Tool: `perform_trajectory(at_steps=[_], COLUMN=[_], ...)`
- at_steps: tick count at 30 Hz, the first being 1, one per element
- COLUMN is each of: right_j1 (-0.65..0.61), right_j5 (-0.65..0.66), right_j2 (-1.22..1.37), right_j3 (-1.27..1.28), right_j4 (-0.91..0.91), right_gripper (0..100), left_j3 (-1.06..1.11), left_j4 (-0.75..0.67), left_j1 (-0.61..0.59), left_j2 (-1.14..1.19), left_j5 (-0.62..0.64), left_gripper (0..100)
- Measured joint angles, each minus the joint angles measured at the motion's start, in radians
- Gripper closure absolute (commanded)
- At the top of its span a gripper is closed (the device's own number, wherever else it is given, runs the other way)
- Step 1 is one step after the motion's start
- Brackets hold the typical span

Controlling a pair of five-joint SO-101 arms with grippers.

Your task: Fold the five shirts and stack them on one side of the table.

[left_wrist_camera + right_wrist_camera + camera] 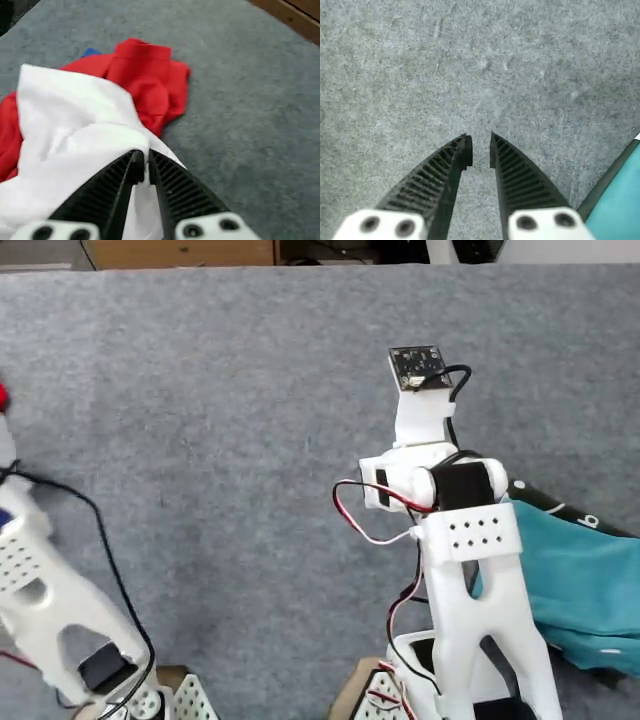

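- Where the left fingers meet, they are pinched closed on a fold of the white shirt, which is bunched and creased rather than flat.
- Under and beyond it lies the red shirt, crumpled too, with a blue scrap peeking out at its far side; that scrap is probably a third shirt.
- This heap sits at the far left of the tabletop, and none of the three looks folded.
- The right fingers stand a little apart with nothing between them, over bare grey felt near the middle.
- To the right of them, at the near right edge, the teal shirt lies fairly flat on top of a black shirt.
- This may be the start of a stack, though whether either is properly folded I cannot tell.
- My reading: two shirts at most are dealt with and three are left, so the task is under halfway.
- The wide middle of the felt is free for spreading a shirt out.
- Possible snags: the white shirt overlaps the red one and may drag it along, and the right arm, with its loose red and white wires, stands between the heap and the teal pile.
- A black cable also trails along the left arm.
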Motion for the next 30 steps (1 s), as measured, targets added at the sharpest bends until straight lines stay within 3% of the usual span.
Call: perform_trajectory(at_steps=[9, 22, 27, 30], right_j1=[0.002, 0.267, 0.290, 0.292], right_j5=[0.000, 0.000, 0.048, 0.143], right_j2=[0.000, 0.000, 0.000, 0.000], right_j3=[0.000, 0.000, 0.000, 0.000], right_j4=[0.000, 0.011, 0.028, 0.017], right_gripper=[92.1, 92.1, 92.1, 92.1], left_j3=[0.103, 0.526, 0.595, 0.598], left_j4=[0.002, 0.002, 0.002, 0.002], left_j1=[0.407, 1.065, 1.146, 1.148], left_j2=[-0.115, -0.229, -0.229, -0.239], left_j5=[0.011, 0.008, 0.018, 0.112], left_gripper=[98, 98, 81, 70])
